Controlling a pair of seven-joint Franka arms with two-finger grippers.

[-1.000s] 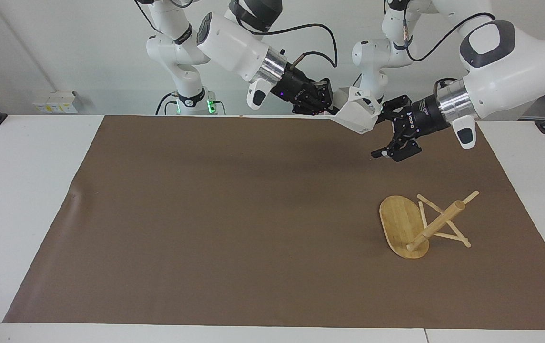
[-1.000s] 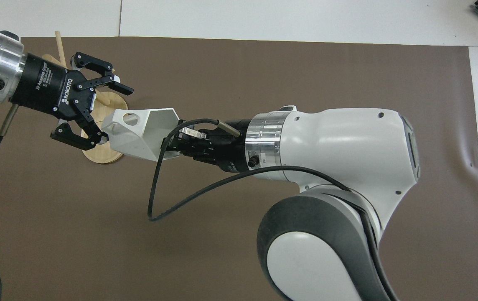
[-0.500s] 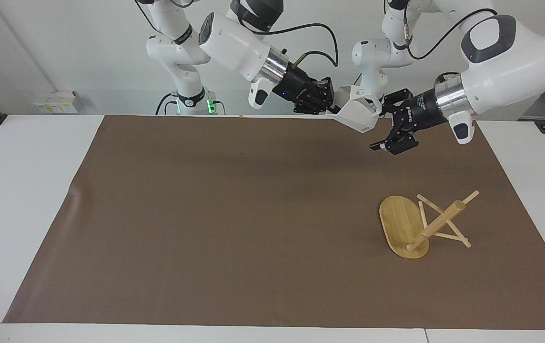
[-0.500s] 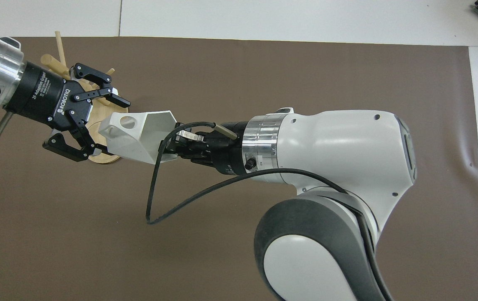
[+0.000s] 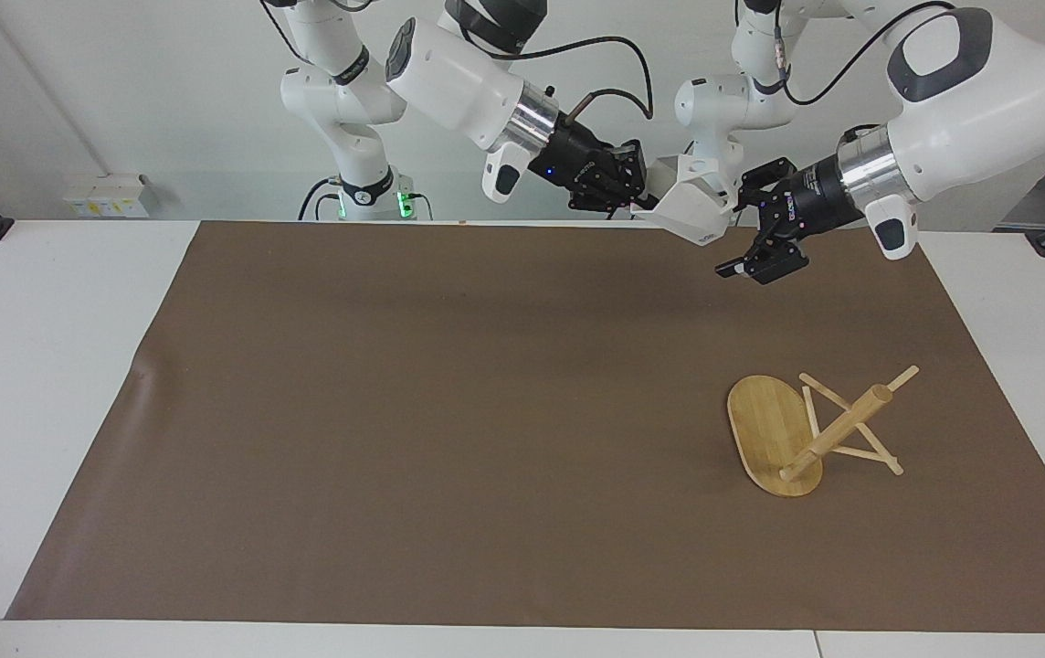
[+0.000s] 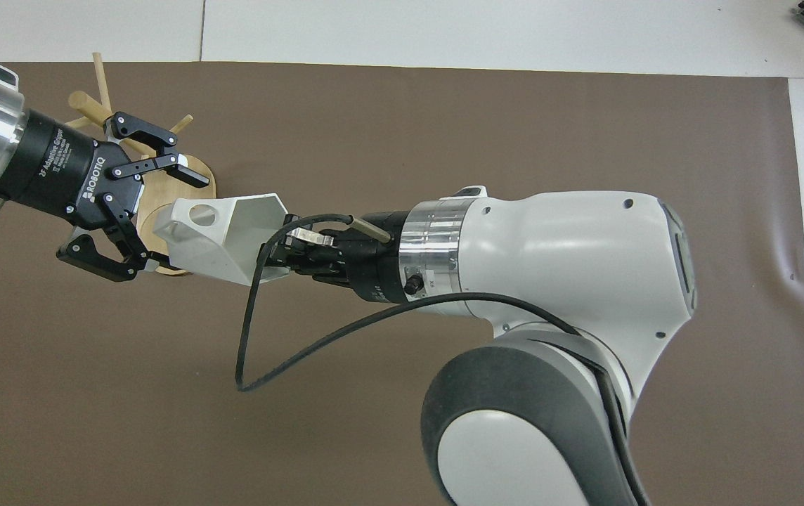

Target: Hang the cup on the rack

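Observation:
My right gripper (image 5: 639, 196) is shut on the rim end of the white faceted cup (image 5: 692, 212) and holds it sideways in the air, over the mat. In the overhead view the right gripper (image 6: 280, 257) and the cup (image 6: 223, 235) show with the handle's round hole toward my left gripper (image 6: 171, 225). My left gripper (image 5: 734, 234) is open, its fingers on either side of the cup's handle end; I cannot tell if they touch it. The bamboo rack (image 5: 774, 429) sits on the mat toward the left arm's end and looks tipped, its post slanting; it also shows in the overhead view (image 6: 195, 174).
A brown mat (image 5: 449, 411) covers most of the white table (image 5: 38, 366). A black cable (image 6: 261, 365) loops from the right wrist over the mat.
The right gripper has carried the cup a little toward the left arm's end. The left gripper has drawn back with it, still open at the handle.

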